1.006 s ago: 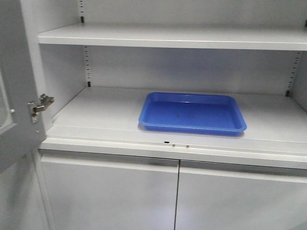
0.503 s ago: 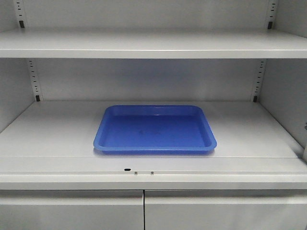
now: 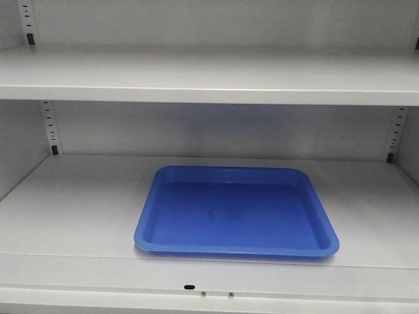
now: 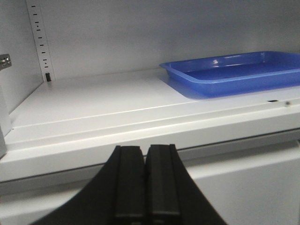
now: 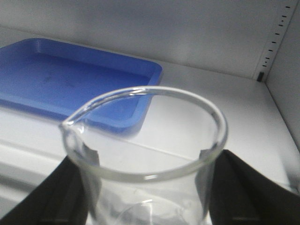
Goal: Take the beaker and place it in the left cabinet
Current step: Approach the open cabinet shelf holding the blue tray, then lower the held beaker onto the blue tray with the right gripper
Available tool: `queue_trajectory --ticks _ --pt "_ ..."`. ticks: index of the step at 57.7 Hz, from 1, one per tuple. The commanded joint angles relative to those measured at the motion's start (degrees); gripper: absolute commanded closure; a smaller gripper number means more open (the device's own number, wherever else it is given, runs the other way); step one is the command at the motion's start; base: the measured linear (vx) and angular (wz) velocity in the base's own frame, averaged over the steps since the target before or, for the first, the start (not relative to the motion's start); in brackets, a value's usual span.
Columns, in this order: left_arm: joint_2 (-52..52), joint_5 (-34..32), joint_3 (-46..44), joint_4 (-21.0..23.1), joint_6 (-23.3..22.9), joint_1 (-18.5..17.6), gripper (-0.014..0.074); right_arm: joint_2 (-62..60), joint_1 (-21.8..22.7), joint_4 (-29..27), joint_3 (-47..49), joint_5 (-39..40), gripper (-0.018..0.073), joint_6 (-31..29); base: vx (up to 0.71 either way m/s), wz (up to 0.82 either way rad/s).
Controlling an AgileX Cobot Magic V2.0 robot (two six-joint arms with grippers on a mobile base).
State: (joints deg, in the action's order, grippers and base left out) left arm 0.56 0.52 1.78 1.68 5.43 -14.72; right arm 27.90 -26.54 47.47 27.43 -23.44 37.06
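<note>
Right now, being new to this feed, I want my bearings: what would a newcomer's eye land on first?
The blue tray stands out, lying empty on the grey cabinet shelf. Then the clear beaker fills the right wrist view, held between the right gripper's black fingers. The left gripper is shut and empty.

tray (image 3: 236, 212) on lower shelf (image 3: 72, 216) — left cabinet (image 3: 216, 131) | upper shelf (image 3: 209, 75) above | beaker (image 5: 145, 159) before, right of tray
</note>
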Motion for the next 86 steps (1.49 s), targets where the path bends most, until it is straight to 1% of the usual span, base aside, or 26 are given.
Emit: queue_trajectory --ticks 1,15,37,74,81,86 --pt "1.03 -4.82 0.94 0.42 -0.20 -0.19 0.0595 0.36 0.23 2.07 1.75 3.27 0.0562 0.00 0.23 0.06" --pt "1.03 -4.82 0.94 0.42 -0.20 -0.19 0.0595 0.36 0.23 2.07 1.75 3.27 0.0562 0.00 0.22 -0.04" --pt "1.03 -4.82 0.94 0.42 -0.20 -0.19 0.0595 0.36 0.23 2.07 1.75 3.27 0.0562 0.00 0.16 -0.21" --pt "1.03 -4.82 0.94 0.42 -0.20 -0.24 0.0595 0.36 0.23 2.01 1.75 3.27 0.0562 0.36 0.02 -0.03" --pt "1.03 -4.82 0.94 0.42 -0.20 -0.24 0.0595 0.36 0.23 0.40 1.75 3.93 0.0562 2.82 0.00 0.00" --pt "1.03 -4.82 0.94 0.42 -0.20 -0.24 0.0595 0.83 0.23 0.87 1.75 8.03 0.0562 4.23 0.00 0.00"
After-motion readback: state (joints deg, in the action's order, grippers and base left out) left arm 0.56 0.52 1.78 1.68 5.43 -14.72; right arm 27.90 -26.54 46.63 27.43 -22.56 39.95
